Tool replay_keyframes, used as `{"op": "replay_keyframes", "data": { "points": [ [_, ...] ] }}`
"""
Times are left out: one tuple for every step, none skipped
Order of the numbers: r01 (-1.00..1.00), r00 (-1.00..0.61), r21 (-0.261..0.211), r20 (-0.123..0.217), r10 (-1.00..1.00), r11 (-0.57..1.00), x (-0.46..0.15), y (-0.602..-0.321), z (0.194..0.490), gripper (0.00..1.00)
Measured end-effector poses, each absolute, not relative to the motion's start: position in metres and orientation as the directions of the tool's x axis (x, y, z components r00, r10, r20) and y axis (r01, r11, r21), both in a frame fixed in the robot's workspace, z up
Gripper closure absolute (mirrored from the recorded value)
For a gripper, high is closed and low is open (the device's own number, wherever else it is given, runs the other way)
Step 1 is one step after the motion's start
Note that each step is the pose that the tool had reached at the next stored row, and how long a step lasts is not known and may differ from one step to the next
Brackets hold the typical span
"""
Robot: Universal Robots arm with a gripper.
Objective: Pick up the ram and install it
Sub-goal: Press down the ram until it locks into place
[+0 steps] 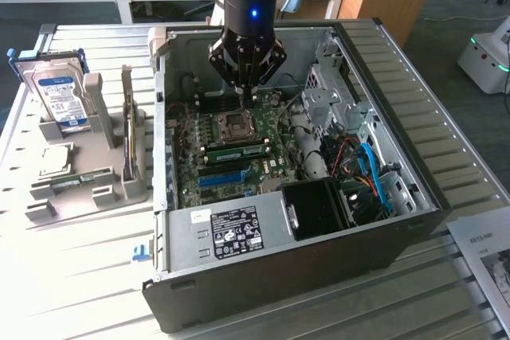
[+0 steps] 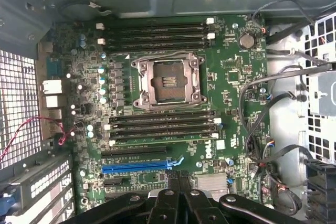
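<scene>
Leftmost in the exterior view, a blue-labelled hard drive (image 1: 56, 93) stands in a grey holder (image 1: 96, 157) on the counter (image 1: 72, 276), with a spare green stick (image 1: 127, 129) on edge just beside it. Next comes the open computer case (image 1: 279, 236). Inside it, the ram (image 1: 235, 149) sits along a slot just beside the bare processor socket (image 1: 237, 123). My end effector (image 1: 247, 95) hangs over that socket, clenched with nothing between its fingers, apart from the ram.
</scene>
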State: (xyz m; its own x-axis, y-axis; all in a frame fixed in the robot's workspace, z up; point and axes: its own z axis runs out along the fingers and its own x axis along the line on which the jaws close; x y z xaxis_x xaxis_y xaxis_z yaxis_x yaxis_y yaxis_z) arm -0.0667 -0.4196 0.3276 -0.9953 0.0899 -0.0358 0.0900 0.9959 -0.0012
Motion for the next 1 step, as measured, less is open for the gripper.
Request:
{"op": "replay_keyframes", "data": {
  "points": [
    [0.090, -0.995, -0.001, -0.036, 0.090, 0.996, -0.0667, -0.4196, 0.3276, 0.90]
  ]
}}
